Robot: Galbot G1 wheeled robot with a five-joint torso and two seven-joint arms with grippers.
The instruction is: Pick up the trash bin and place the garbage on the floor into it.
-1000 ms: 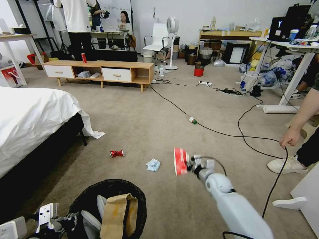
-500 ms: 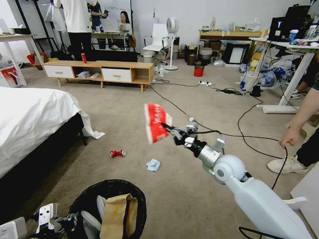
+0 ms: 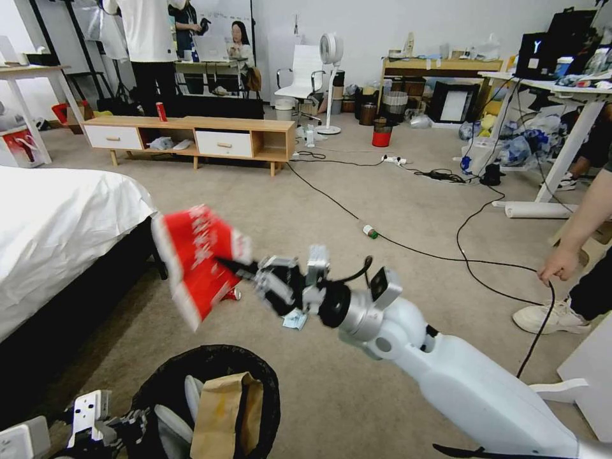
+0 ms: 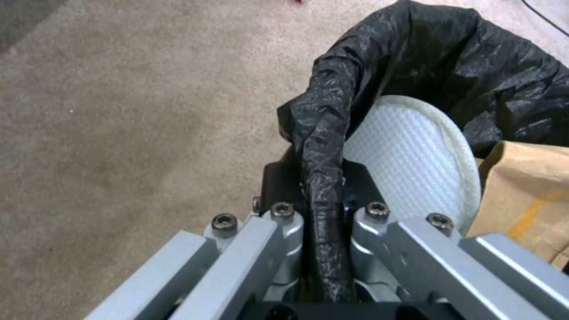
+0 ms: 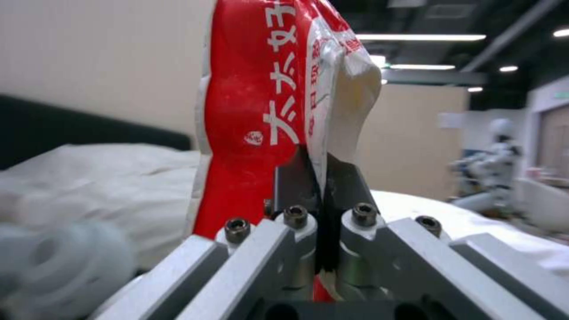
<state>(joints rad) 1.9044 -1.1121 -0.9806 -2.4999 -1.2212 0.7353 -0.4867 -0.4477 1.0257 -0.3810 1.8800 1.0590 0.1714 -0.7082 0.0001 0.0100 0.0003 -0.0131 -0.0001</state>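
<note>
Right gripper: we see the right gripper raised in the near middle of the scene, above the carpet and out beyond the bin's far rim, its fingers clamped tight on the edge of the red-and-white snack packet; the wrist view shows the packet pinched between the closed fingertips.
Snack packet: it hangs in the air, tilted, to the left of the gripper and near the bed.
Left gripper: the left gripper sits at the near left, closed on the liner-wrapped rim of the trash bin.
Trash bin: we see the black plastic-lined bin nearest us, left of centre, with a brown paper bag standing in it and a white textured object beside the bag.
Floor litter: a crushed red can, mostly hidden behind the packet, and a pale-blue tissue just under the gripper lie on the beige carpet; a clear green-capped bottle lies farther off to the right, by a black cable.
Person: at the right edge a hand holds a black cable.
</note>
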